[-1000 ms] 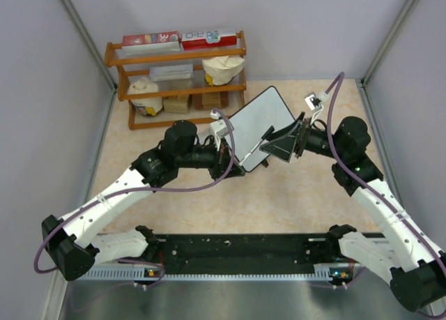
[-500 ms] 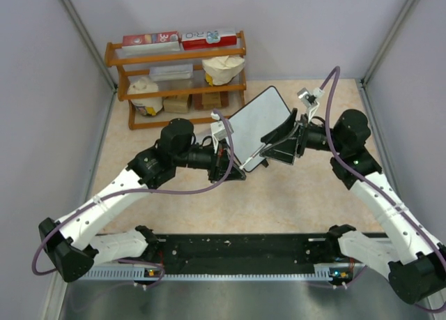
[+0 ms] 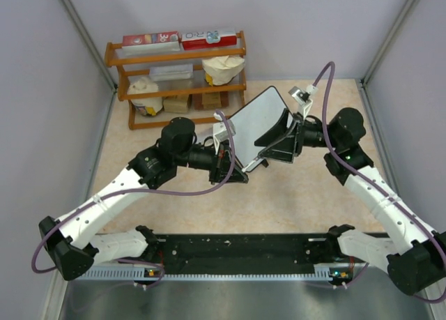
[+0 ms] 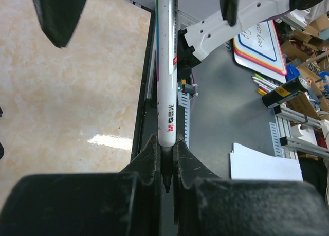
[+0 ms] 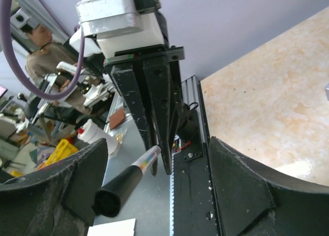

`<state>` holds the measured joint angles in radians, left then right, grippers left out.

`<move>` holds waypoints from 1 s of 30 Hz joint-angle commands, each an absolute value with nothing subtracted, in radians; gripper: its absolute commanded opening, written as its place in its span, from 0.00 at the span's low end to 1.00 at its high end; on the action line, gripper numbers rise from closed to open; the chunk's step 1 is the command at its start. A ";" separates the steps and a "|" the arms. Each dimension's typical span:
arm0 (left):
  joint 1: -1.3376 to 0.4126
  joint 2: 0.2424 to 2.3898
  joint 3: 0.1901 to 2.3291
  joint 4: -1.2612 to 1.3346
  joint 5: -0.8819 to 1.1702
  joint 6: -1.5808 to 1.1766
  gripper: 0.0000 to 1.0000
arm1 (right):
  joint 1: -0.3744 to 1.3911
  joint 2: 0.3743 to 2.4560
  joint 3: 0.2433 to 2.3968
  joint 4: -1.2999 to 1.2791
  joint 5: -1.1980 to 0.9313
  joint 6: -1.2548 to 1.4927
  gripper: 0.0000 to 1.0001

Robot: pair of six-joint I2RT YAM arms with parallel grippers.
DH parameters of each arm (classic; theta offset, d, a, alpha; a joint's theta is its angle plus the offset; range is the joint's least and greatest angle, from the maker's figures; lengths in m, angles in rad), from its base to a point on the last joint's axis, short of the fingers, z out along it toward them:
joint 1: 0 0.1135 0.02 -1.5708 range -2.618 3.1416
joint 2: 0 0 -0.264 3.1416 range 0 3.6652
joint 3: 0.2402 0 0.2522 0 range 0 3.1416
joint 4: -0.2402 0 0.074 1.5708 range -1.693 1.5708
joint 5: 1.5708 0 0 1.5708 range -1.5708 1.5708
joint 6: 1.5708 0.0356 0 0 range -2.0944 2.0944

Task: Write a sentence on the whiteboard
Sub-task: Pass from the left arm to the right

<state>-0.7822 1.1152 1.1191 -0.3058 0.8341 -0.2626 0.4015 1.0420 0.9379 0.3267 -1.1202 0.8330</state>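
Observation:
The whiteboard (image 3: 259, 118) stands tilted at mid-table and I see no writing on its face. My left gripper (image 3: 240, 173) is shut on a white marker (image 3: 255, 158), just in front of the board's near corner. In the left wrist view (image 4: 165, 148) the jaws clamp the marker (image 4: 167, 66) near its exposed black tip. My right gripper (image 3: 268, 147) is open, its fingers (image 4: 59, 15) standing on either side of the marker's far end. In the right wrist view the marker's black end (image 5: 115, 195) points at the camera, between the open right gripper (image 5: 157, 148) fingers.
A wooden rack (image 3: 178, 76) with boxes and bags stands at the back left, behind the board. A black rail (image 3: 237, 247) runs along the near edge between the arm bases. Grey walls close in both sides and the back.
My right gripper has moved left and slightly up toward the marker's far end. My left gripper has risen a little with the marker. The whiteboard has not moved.

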 commanded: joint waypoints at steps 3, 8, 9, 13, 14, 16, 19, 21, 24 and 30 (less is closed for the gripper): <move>-0.793 1.126 1.157 -0.253 0.841 -0.268 0.00 | 0.462 1.034 0.994 0.281 -1.138 0.754 0.72; -0.793 1.129 1.152 -0.252 0.830 -0.273 0.00 | 0.468 1.013 0.996 0.161 -1.121 0.683 0.58; -0.795 1.129 1.151 -0.253 0.830 -0.273 0.00 | 0.468 1.011 0.996 0.150 -1.118 0.667 0.51; -0.795 1.129 1.144 -0.261 0.822 -0.268 0.00 | 0.469 1.011 0.999 0.107 -1.104 0.646 0.40; -0.796 1.129 1.141 -0.262 0.822 -0.270 0.00 | 0.468 1.009 0.994 0.120 -1.104 0.655 0.39; -0.796 1.127 1.131 -0.259 0.822 -0.271 0.00 | 0.469 1.006 0.986 0.130 -1.101 0.661 0.37; -0.796 1.127 1.126 -0.259 0.822 -0.275 0.00 | 0.469 1.009 0.983 0.146 -1.103 0.670 0.31; -0.798 1.127 1.126 -0.256 0.824 -0.275 0.00 | 0.469 1.011 0.982 0.147 -1.103 0.673 0.29; -0.796 1.135 1.121 -0.250 0.824 -0.275 0.00 | 0.469 1.014 0.979 0.159 -1.108 0.678 0.30; -0.801 1.149 1.121 -0.245 0.825 -0.276 0.00 | 0.469 1.022 0.973 0.187 -1.123 0.699 0.42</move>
<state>-0.7921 1.1419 1.1202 -0.2970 0.8055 -0.2752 0.4583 1.0275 0.9497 0.1303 -1.1156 0.6930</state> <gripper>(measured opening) 0.067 0.404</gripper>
